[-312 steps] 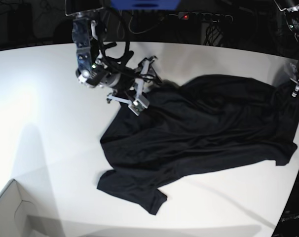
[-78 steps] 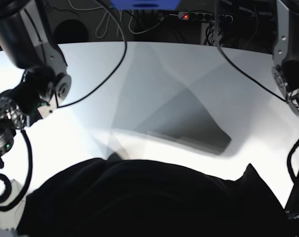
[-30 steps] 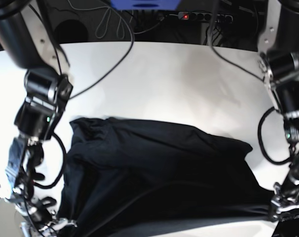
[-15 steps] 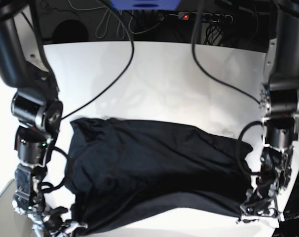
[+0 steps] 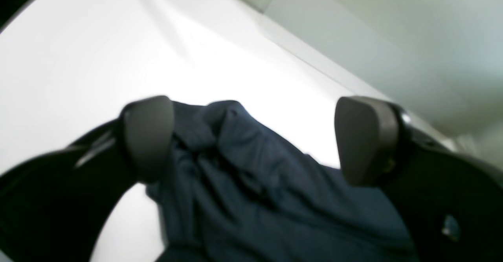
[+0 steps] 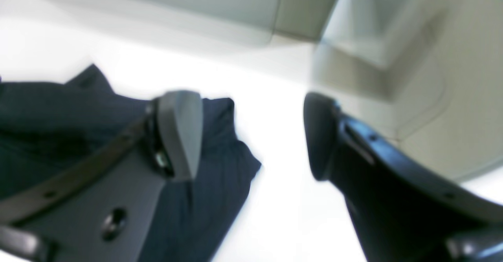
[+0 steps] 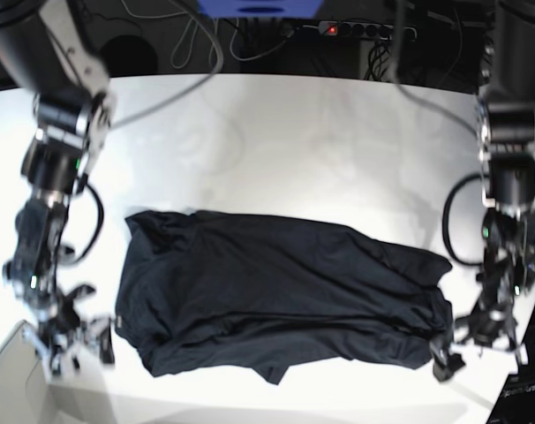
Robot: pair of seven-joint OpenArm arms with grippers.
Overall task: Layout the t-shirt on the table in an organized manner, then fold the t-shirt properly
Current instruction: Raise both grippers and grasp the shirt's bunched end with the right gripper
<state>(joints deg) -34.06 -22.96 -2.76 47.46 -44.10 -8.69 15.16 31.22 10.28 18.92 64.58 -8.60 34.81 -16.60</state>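
Note:
The black t-shirt lies spread in a rough rectangle on the white table, with wrinkles and its near edge bunched. My right gripper is open just left of the shirt's near-left corner. In the right wrist view the shirt corner lies by the left finger, and the gripper is over bare table. My left gripper is open at the shirt's near-right corner. In the left wrist view a fold of cloth lies between the gripper's wide-apart fingers, touching the left one.
A white cardboard box corner sits at the near-left edge beside my right gripper. Cables and a power strip run behind the table's far edge. The table's near-right edge is close to my left gripper.
Both grippers have let go of the shirt's near edge and opened. They have shifted outward, and the shirt has settled flat on the table.

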